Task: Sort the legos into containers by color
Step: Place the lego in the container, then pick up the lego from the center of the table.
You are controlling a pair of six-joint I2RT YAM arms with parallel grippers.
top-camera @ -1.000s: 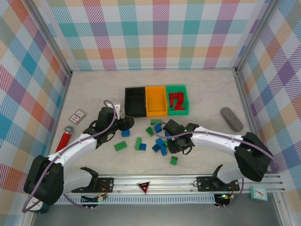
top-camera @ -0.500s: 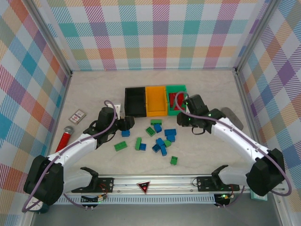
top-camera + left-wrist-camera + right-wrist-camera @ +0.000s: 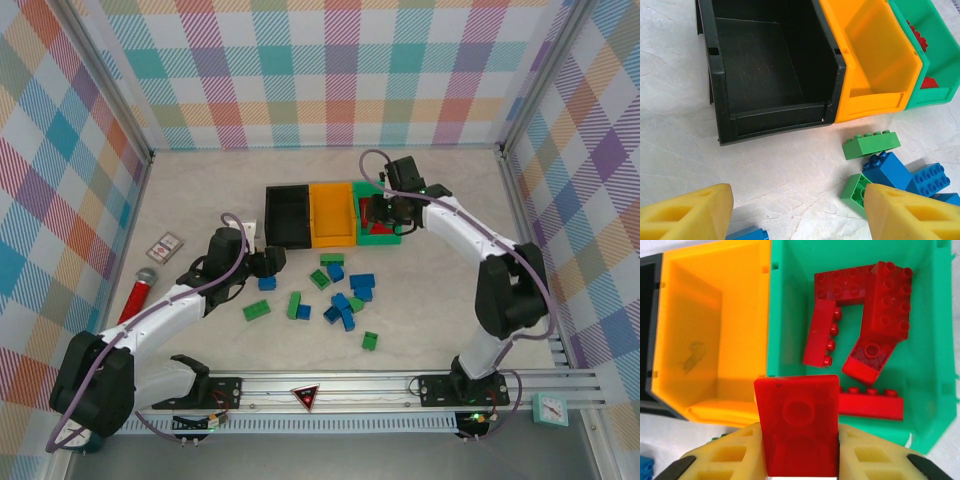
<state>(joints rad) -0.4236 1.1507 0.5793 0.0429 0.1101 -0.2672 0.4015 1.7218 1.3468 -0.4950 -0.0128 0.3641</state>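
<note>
Left gripper [image 3: 797,200] at 6 o'clock: yellow fingers [image 3: 687,212] spread wide, bare white desk [image 3: 675,125] between them. Black bin [image 3: 765,75] at 11 o'clock, its floor bare. Orange bin [image 3: 875,60] at 1 o'clock, touching the black one. Green bin [image 3: 940,80] at 2 o'clock, touching the orange, cut by the frame; red bricks [image 3: 917,37] inside. At 4 o'clock, loose on desk: long green brick [image 3: 871,145], blue bricks [image 3: 890,170] just beside it, tilted green brick [image 3: 855,192] with hollow side showing. Blue brick corner [image 3: 747,234] at 7 o'clock, beside one finger

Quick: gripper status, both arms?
Left gripper: open, holding nothing.
Right gripper: shut on a red lego, above the green bin.
</note>
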